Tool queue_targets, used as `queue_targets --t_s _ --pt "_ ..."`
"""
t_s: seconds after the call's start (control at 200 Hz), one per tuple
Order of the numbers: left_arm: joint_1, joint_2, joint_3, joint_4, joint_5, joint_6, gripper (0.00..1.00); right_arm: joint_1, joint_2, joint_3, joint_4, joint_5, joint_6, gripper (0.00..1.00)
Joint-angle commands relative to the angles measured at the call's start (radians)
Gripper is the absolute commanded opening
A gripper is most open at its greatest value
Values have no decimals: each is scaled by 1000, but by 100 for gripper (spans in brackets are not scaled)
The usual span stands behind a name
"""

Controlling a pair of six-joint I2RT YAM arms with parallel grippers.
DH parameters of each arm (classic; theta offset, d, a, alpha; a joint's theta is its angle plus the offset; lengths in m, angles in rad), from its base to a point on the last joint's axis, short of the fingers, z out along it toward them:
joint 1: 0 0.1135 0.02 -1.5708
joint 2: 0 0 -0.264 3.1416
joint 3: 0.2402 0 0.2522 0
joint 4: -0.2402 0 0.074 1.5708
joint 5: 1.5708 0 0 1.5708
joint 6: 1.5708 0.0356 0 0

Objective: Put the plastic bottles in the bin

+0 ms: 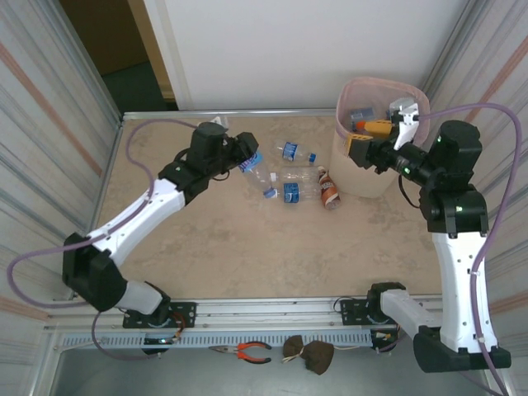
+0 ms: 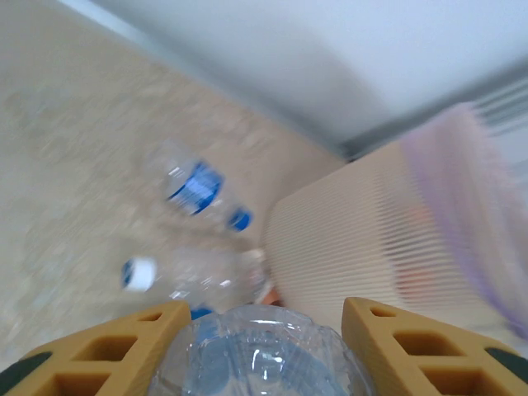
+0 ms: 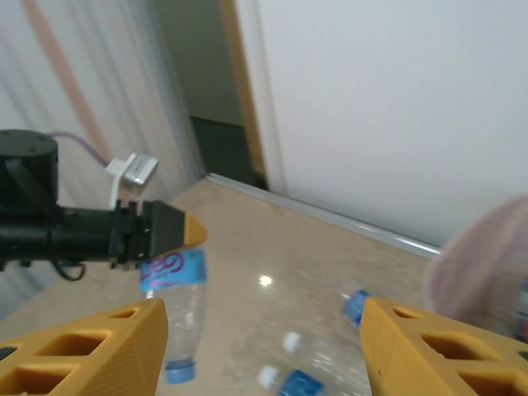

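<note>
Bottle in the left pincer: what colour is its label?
Light blue, with pink lettering; the bottle itself is clear. Right wrist view shows it best.

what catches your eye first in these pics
The left gripper, raised over the left-middle of the table, grips a clear blue-labelled bottle. At far right stands the tall pink bin, with the right gripper open by its rim. Between them a few loose bottles lie flat.
</note>
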Motion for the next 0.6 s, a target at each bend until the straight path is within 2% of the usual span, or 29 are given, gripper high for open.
queue_targets --t_s 0.0,0.11,0.316,0.471,0.596 --pt "7 -85 -38 242 92 163 40 53 -18 -38 139 -100 101 63" --pt "7 -133 -58 376 220 231 40 115 -8 -61 177 -149 128 64" --pt "7 -162 -14 562 571 313 38 228 11 -67 222 -216 141 66" --pt "7 -149 84 567 771 313 34 276 19 -36 232 -272 121 69" --pt "-13 -139 145 565 886 325 32 301 52 -19 247 -309 110 72"
